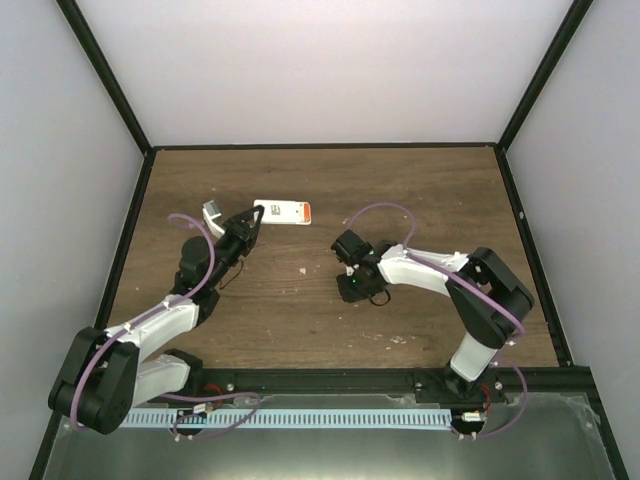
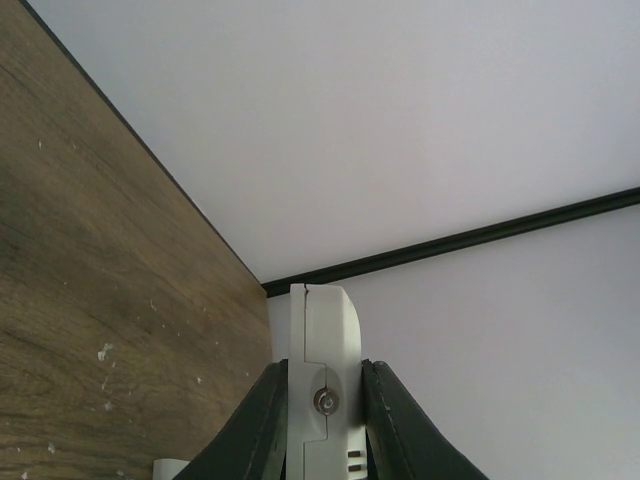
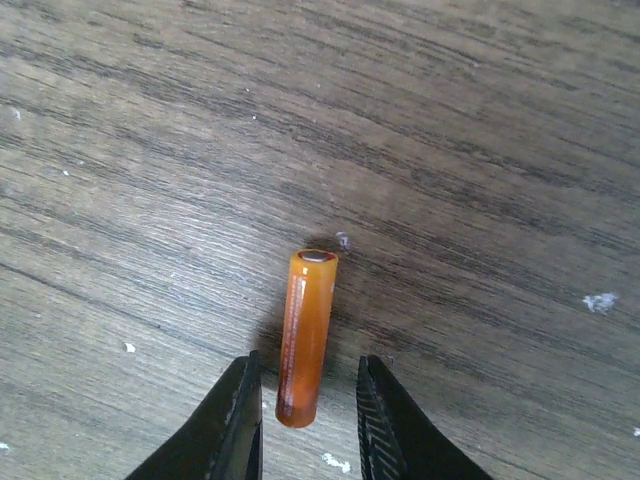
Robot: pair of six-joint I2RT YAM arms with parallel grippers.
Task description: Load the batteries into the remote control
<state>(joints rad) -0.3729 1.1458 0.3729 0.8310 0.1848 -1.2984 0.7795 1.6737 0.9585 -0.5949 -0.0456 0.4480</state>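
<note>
Overhead, both arms reach in over a brown wood-grain table [image 1: 430,190] w/ pale walls on three sides.

(a) L side: the left gripper [image 2: 325,366] is pinched onto a small white rectangular plastic remote control [image 1: 281,211], at its left end. The remote is held toward the back-left of the table, long axis running left–right. It's raised off the wood. From the left wrist, the black fingers [image 2: 262,425] press on both sides of the white body, no gap showing. A small round screw head sits btwn them, & the casing's rounded end sticks out past the tips. An orange patch [image 1: 307,212] shows at the remote's right end; can't tell whether it's a cell or a label. Just left of the left gripper is its own small grey-white wrist camera, apart from the remote.

(b) R side: the right gripper [image 3: 308,365] is low over the table, right of centre, well apart from the remote. Its jaws are spread a little & straddle the near end of a thin orange cylindrical battery [image 3: 306,335]. The battery lies on the wood pointing away from the wrist, silver cap at the far end. A slim gap shows btwn each finger & the battery; neither touches it. White flecks dot the wood nearby.
</note>
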